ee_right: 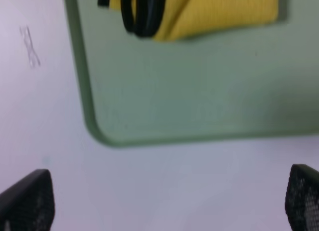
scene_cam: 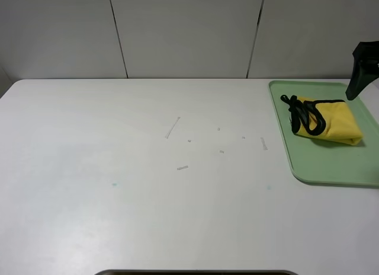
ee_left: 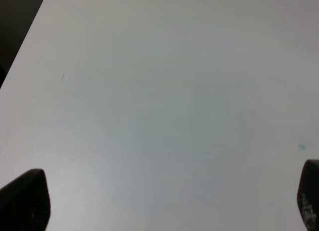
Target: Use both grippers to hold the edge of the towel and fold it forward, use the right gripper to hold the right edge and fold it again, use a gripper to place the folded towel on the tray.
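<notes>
Since towel (scene_cam: 329, 122) lies folded on tray (scene_cam: 320, 168), bundled compact to fit, we judge placing done. We see right gripper (ee_right: 164, 201) spread wide, empty; left gripper (ee_left: 164, 201) likewise released above bare table (scene_cam: 148, 186).

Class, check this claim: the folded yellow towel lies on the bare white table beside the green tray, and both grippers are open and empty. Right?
Not quite. The towel lies on the tray, not on the table; the exterior high view shows it. The rest holds: left gripper and right gripper are open and empty.

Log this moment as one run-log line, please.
towel: folded, on tray | right end effector: open, empty | left end effector: open, empty
</notes>
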You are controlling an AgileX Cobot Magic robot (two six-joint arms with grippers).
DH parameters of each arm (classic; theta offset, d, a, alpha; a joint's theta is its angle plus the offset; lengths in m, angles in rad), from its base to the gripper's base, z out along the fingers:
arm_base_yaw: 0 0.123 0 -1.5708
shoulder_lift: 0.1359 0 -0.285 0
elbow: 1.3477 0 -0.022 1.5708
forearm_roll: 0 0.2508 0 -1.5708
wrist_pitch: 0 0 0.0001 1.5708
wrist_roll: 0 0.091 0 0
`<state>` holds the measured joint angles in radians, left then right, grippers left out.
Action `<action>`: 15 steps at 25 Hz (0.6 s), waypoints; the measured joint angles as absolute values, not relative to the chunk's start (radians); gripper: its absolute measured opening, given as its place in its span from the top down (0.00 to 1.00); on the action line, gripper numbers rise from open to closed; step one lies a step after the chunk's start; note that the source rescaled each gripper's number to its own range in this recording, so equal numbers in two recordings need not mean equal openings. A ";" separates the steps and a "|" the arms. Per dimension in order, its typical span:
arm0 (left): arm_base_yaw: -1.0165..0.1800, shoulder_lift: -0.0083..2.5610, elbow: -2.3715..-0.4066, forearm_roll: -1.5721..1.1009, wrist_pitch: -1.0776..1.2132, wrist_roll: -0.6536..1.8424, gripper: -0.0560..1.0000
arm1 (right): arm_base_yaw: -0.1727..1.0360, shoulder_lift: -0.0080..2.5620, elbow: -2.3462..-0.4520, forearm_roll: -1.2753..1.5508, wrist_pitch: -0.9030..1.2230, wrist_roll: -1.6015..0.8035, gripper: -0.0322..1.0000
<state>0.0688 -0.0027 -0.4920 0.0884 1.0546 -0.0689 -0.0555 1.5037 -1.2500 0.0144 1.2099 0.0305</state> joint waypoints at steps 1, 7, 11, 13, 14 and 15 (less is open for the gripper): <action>0.069 -0.003 -0.492 0.088 1.055 -0.069 0.00 | -0.055 1.477 -1.228 0.014 1.211 0.031 0.00; 0.069 -0.003 -0.492 0.089 1.055 -0.069 0.00 | -0.055 1.313 -1.103 0.025 1.211 0.031 0.00; 0.069 -0.003 -0.492 0.089 1.055 -0.069 0.00 | -0.055 1.199 -1.020 0.026 1.212 0.031 0.00; 0.069 -0.003 -0.492 0.089 1.055 -0.069 0.00 | -0.055 1.142 -0.976 0.026 1.212 0.031 0.00; 0.069 -0.003 -0.492 0.089 1.055 -0.069 0.00 | -0.055 1.110 -0.958 0.027 1.213 0.031 0.00; 0.069 -0.003 -0.492 0.089 1.055 -0.069 0.00 | -0.055 1.076 -0.937 0.027 1.213 0.031 0.00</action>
